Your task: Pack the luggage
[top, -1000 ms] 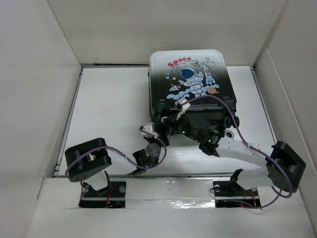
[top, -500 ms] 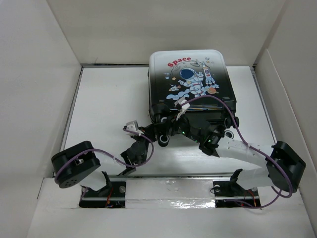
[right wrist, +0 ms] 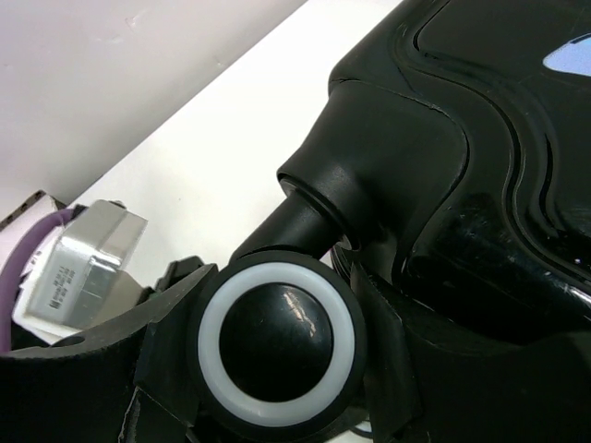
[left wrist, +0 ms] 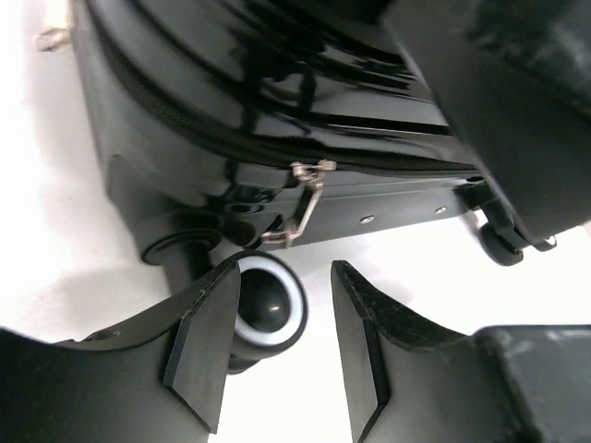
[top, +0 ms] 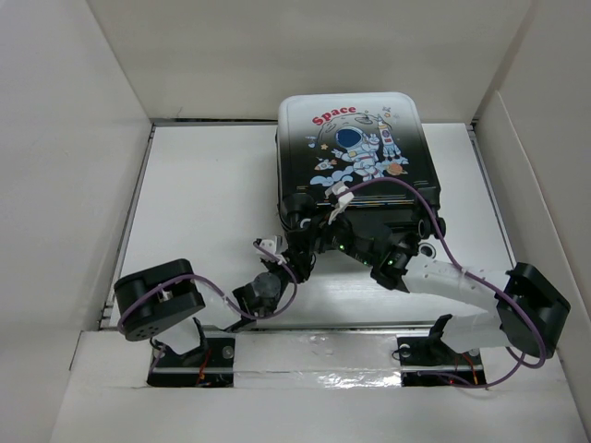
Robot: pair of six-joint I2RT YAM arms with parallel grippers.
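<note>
Luggage (top: 355,148) lies flat and zipped at far centre-right of the table (top: 203,203), long axis 12-to-6, wheels at 6 toward the arms. Left gripper (left wrist: 286,277) is spread apart at the near-left corner, a wheel (left wrist: 268,306) against one finger. Zip pull (left wrist: 300,203) sits just at 6, likely the next target. Right gripper (right wrist: 282,277) flanks a wheel; can't tell if it's clamped.

We count one suitcase (top: 355,148), two of its wheels (left wrist: 268,309) (left wrist: 503,245) from the left wrist, two arms (top: 226,303) (top: 457,281) and two grippers (left wrist: 277,341) (right wrist: 277,369).

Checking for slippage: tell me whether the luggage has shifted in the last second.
No. The luggage overlaps the back wall's base line exactly as before.
</note>
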